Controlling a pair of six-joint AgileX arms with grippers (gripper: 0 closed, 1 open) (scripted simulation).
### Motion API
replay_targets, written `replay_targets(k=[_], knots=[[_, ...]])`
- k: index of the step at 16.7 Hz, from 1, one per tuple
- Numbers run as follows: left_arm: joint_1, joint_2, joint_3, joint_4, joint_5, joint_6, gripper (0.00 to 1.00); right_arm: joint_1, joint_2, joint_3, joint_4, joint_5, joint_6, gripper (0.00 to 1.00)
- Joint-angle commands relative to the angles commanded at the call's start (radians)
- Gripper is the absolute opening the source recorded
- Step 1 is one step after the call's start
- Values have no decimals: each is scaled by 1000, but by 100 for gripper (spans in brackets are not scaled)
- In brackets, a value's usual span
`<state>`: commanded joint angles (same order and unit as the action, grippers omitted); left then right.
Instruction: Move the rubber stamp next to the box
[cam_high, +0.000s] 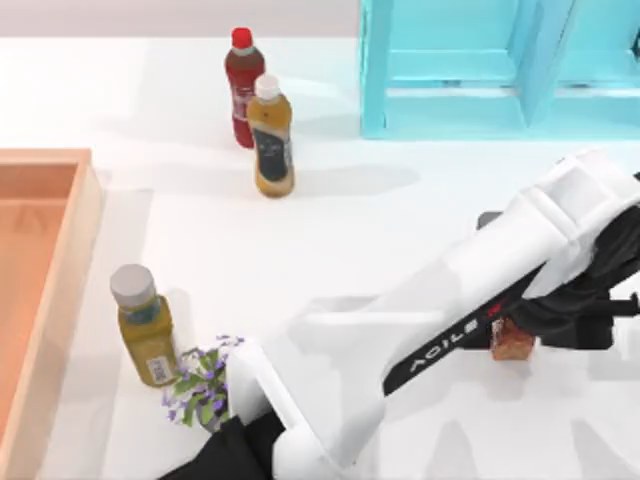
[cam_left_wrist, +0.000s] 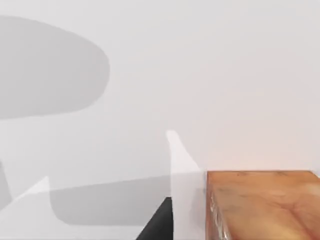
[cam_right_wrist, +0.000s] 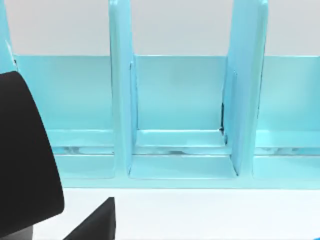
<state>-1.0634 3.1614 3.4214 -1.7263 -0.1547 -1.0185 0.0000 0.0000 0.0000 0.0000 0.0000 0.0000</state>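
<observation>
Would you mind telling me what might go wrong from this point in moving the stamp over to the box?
1. The stamp sits at the table's right side and the box at its far left, so a weak grip could drop it on the way.
2. The yellow bottle and flowers stand beside the box rim and could be knocked when placing.
3. The left gripper hides the stamp from above, so alignment is hard to confirm.

White table (cam_high: 400, 210), turquoise cabinet (cam_high: 450, 70) behind.

Wide open table (cam_high: 400, 230) through the middle, but near the box (cam_high: 60, 300) a yellow bottle (cam_high: 145, 330) and small flower plant (cam_high: 200, 385) crowd its right wall.
</observation>
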Motion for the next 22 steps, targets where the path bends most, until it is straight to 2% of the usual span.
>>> replay_targets(k=[6,16,22], knots=[[0,0,0,0,0,0,2,0,0,0,0,0,0,100],[-4,-3,-3,2,0,2,0,0,0,0,0,0,0,100],[-2,-115,-140,27,-2,2,0,0,0,0,0,0,0,100]])
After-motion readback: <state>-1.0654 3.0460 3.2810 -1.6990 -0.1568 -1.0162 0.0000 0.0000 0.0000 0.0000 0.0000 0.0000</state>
